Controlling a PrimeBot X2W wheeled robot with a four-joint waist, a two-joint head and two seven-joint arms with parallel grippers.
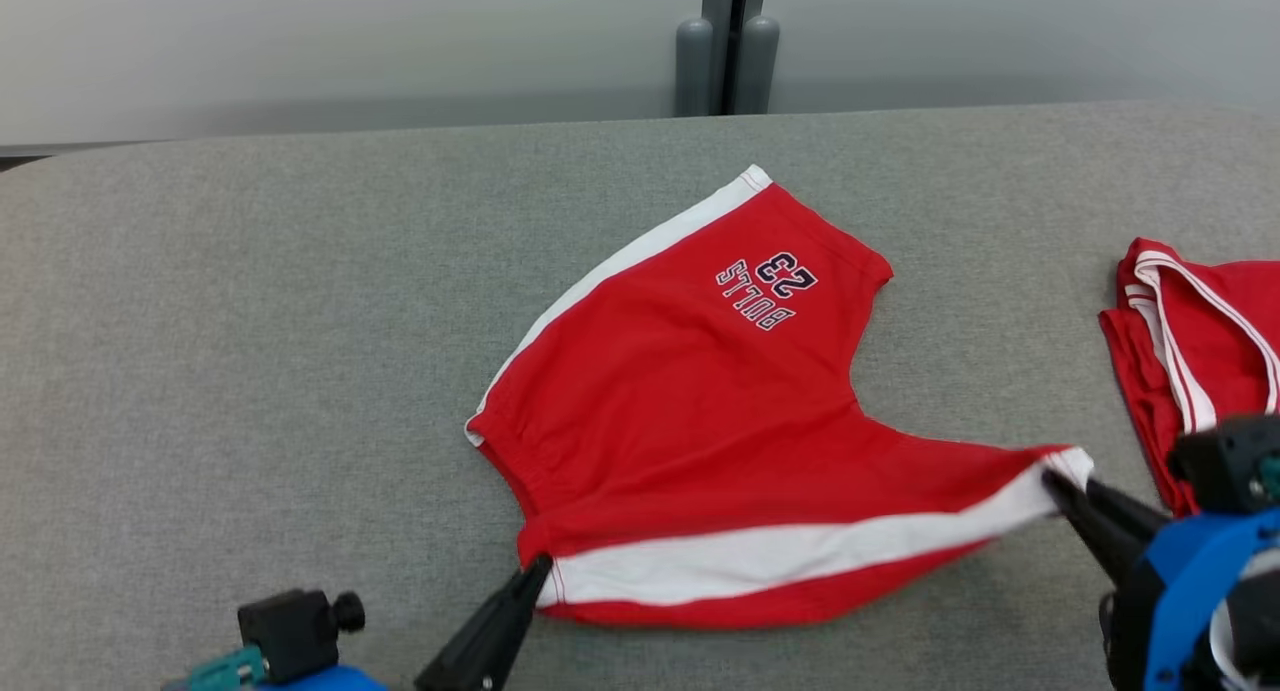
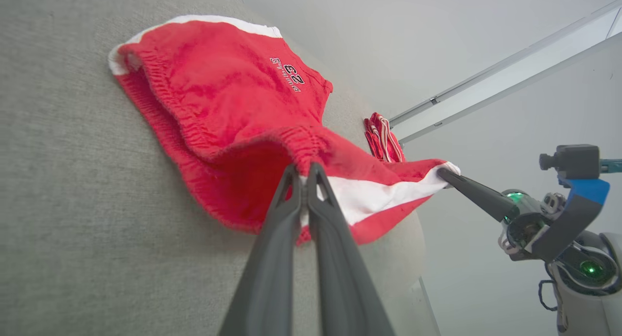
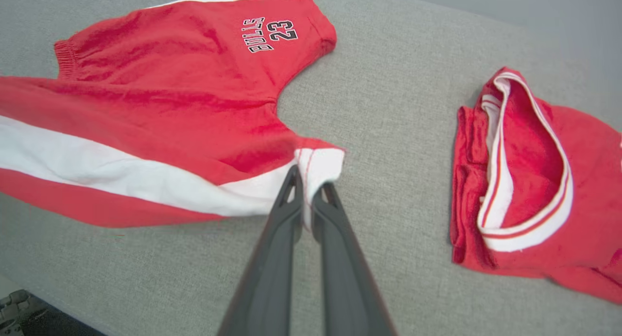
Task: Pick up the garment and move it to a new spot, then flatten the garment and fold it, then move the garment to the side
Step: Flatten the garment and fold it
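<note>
The garment [image 1: 690, 401] is a pair of red shorts with white side stripes and a "BULLS 23" print, spread on the grey table [image 1: 250, 351]. Its near leg is lifted off the cloth surface and stretched between my two grippers. My left gripper [image 1: 538, 567] is shut on the waistband corner at the near left; in the left wrist view the garment [image 2: 228, 107] bunches around that gripper [image 2: 304, 169]. My right gripper [image 1: 1052, 481] is shut on the white hem corner of the leg; the right wrist view shows the garment [image 3: 160, 107] pinched in this gripper [image 3: 307, 180].
A second red piece with white trim [image 1: 1195, 336] lies folded at the table's right edge, close behind my right wrist; it appears again [image 3: 525, 190] in the right wrist view. A grey post [image 1: 727, 41] stands behind the table's far edge. Bare grey table lies to the left.
</note>
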